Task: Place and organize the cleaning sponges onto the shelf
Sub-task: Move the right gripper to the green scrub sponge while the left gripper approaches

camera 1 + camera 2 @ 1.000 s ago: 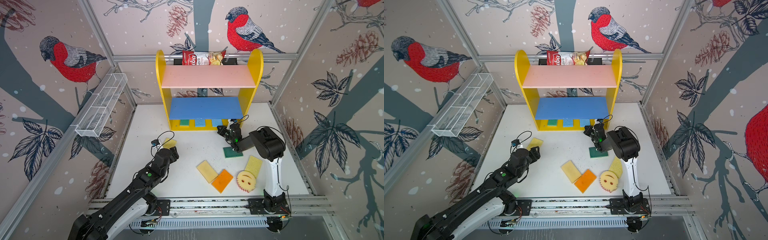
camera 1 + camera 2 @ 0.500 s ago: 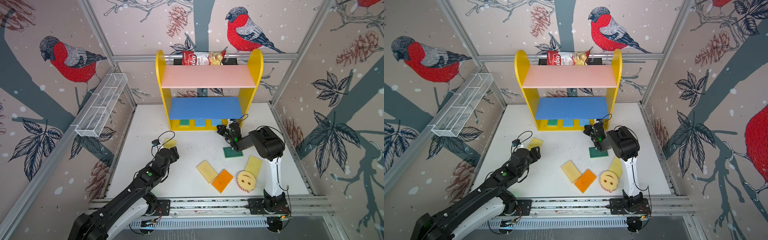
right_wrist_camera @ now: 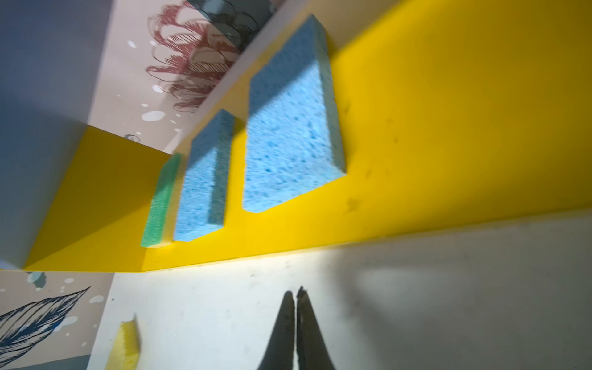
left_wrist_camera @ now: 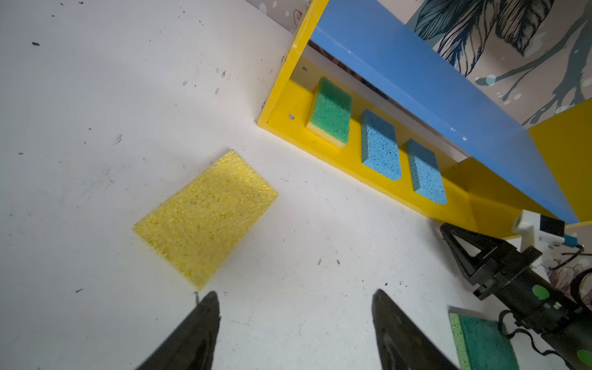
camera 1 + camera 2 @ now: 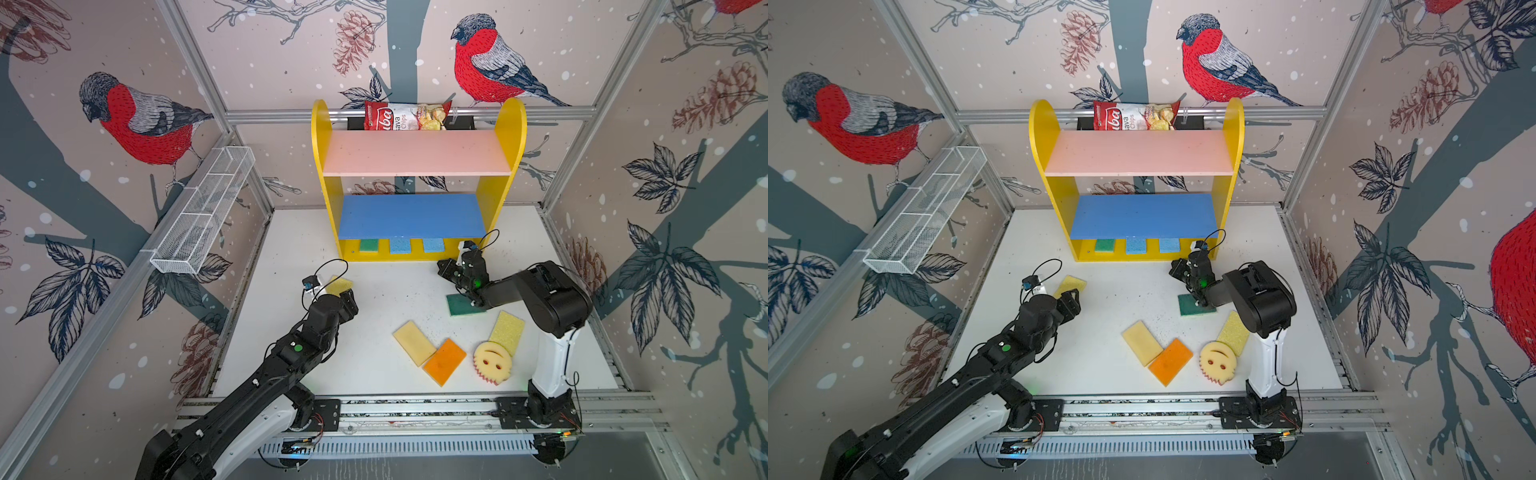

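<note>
A white wire-mesh basket (image 5: 199, 220) hangs on the left wall. The left gripper (image 4: 294, 296) hovers over the white tabletop (image 5: 374, 299), fingers spread wide and empty, just beside a coarse yellow rectangular foam sponge (image 4: 205, 217) lying flat.

The three-tier wooden shelf (image 5: 322, 166) stands at rear centre. Behind its pink top board, a red-and-white chips bag (image 5: 405, 116) reads "Chips". The yellow base tier holds a green-topped foam sponge (image 4: 330, 112), a first blue foam sponge (image 4: 381, 145) and a second blue foam sponge (image 4: 426, 173), spaced apart.

On the tabletop, a pale-yellow rectangular sponge (image 5: 413, 343) touches an orange rectangular sponge (image 5: 444, 361). The right gripper (image 3: 296, 293), fingers pressed together and empty, sits near the base tier, above a dark green rectangular sponge (image 5: 459, 305). A round smiley-face sponge (image 5: 492, 363) touches a second coarse yellow sponge (image 5: 506, 332).
</note>
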